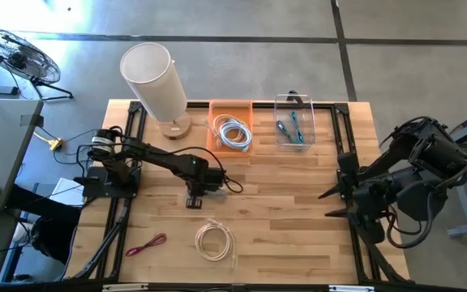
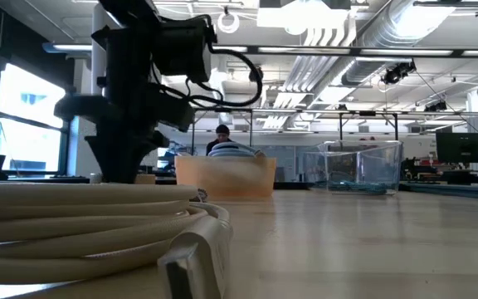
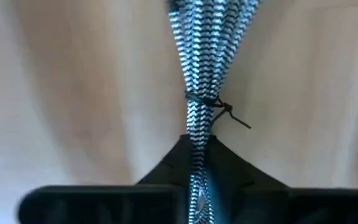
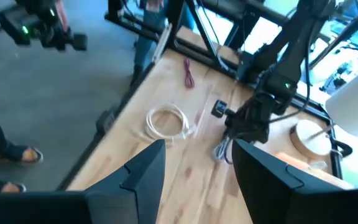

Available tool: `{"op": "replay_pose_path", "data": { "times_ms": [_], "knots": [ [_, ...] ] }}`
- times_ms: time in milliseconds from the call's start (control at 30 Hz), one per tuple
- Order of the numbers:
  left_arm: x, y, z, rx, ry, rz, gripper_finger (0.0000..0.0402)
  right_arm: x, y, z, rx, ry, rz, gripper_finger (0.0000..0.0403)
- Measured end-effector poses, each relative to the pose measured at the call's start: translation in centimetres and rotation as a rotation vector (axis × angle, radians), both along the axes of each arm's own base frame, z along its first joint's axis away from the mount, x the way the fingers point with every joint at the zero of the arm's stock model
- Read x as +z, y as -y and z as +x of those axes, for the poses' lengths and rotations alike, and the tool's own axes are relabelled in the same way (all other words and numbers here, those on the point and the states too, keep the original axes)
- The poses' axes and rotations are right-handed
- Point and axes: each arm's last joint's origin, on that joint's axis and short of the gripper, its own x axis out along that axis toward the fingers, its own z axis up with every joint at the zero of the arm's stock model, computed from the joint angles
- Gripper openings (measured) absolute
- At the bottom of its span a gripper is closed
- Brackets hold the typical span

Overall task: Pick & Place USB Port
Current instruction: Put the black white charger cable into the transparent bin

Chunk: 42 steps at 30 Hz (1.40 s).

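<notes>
A black-and-white braided cable bundle, bound by a thin wire tie, sits in my left gripper, which is shut on it near the table's middle. The right wrist view shows the bundle below that gripper. My right gripper is open and waits by the table's right edge, touching nothing. An orange bin holds a white coiled cable. A clear bin holds blue cables. My left gripper pinches the braided bundle between its two fingers, just below the wire tie. The fingers come from above, pointing down, and lie across the strands. The bundle fans out beyond the tie; I cannot tell whether it rests on the table or hangs clear.
A loose white cable coil and a magenta cable lie near the table's near edge. A white lamp stands at the far left. Bare wood lies between the two arms.
</notes>
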Motion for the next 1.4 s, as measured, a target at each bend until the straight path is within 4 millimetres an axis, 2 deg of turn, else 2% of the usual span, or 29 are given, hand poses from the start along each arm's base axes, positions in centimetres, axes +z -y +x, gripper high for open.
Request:
{"op": "replay_pose_path", "data": {
  "times_ms": [167,333,500,600,667,833,900,967,1067,1200,1333,1400],
  "knots": [
    [0.4,0.3,0.3,0.022,-0.005,-0.035,0.0009,0.4,-0.2,0.2,-0.013,0.045,0.038,0.0178],
    [3.2,2.2,2.0,-0.011,0.068,-0.061,0.0006,0.6,0.1,0.3,-0.118,0.106,-0.013,0.0178],
    [10.8,4.6,4.0,-0.054,0.27,0.014,0.0006,0.8,0.8,0.4,-0.31,0.216,-0.106,0.0178],
    [16.2,5.6,4.2,-0.056,0.393,0.142,0.0006,1.0,1.1,0.4,-0.422,0.282,-0.172,0.0178],
    [20.7,6.2,4.4,-0.034,0.572,0.228,0.0006,1.1,1.2,0.1,-0.465,0.32,-0.244,0.0178],
    [29.7,6.9,2.4,-0.009,0.912,0.479,0.0005,1.5,1.2,-0.8,-0.558,0.407,-0.318,0.0178],
    [32.1,6.8,1.8,-0.028,0.999,0.57,0.0005,1.6,1.3,-1.0,-0.555,0.411,-0.312,0.0178],
    [34.6,6.7,1.3,-0.032,1.134,0.586,0.0005,1.8,1.4,-1.1,-0.536,0.406,-0.278,0.0178],
    [37.0,6.4,1.4,-0.074,1.319,0.543,0.0005,2.4,1.4,-0.9,-0.491,0.402,-0.215,0.0178],
    [38.7,6.1,2.1,-0.187,1.529,0.477,0.0005,3.8,0.9,-0.3,-0.365,0.436,-0.127,0.0178],
    [39.2,5.6,3.2,-0.266,1.662,0.399,0.0005,5.3,0.3,0.1,-0.2,0.513,-0.062,0.0178],
    [39.0,5.6,4.0,-0.294,1.698,0.369,0.0005,5.7,0.2,0.1,-0.173,0.545,-0.056,0.0178]
  ]
}}
